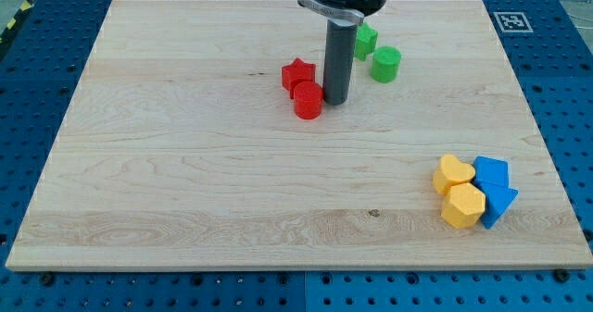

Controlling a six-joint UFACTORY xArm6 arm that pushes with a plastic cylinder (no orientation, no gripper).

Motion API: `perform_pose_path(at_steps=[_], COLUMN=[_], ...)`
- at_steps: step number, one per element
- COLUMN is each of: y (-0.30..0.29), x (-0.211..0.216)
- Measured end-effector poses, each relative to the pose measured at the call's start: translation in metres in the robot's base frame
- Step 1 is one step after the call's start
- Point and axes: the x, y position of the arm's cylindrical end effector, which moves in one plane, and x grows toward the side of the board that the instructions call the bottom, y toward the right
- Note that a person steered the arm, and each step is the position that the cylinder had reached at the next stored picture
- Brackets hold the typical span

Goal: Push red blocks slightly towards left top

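Note:
A red star block (296, 73) lies on the wooden board (185, 164), above the middle. A red cylinder block (308, 100) sits just below and right of it, touching it. My tip (334, 102) stands right against the red cylinder's right side. The dark rod rises from there to the view's top.
A green star block (366, 40) and a green cylinder block (385, 64) lie just right of the rod. At the lower right sit a yellow heart block (453, 173), a yellow hexagon block (462, 205) and two blue blocks (493, 189) in a cluster.

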Motion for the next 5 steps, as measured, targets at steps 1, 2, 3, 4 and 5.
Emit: perform_pose_path(at_steps=[1, 2, 3, 4, 5], y=[0.000, -0.004, -0.023, -0.025, -0.025], x=[-0.017, -0.036, -0.036, -0.036, -0.036])
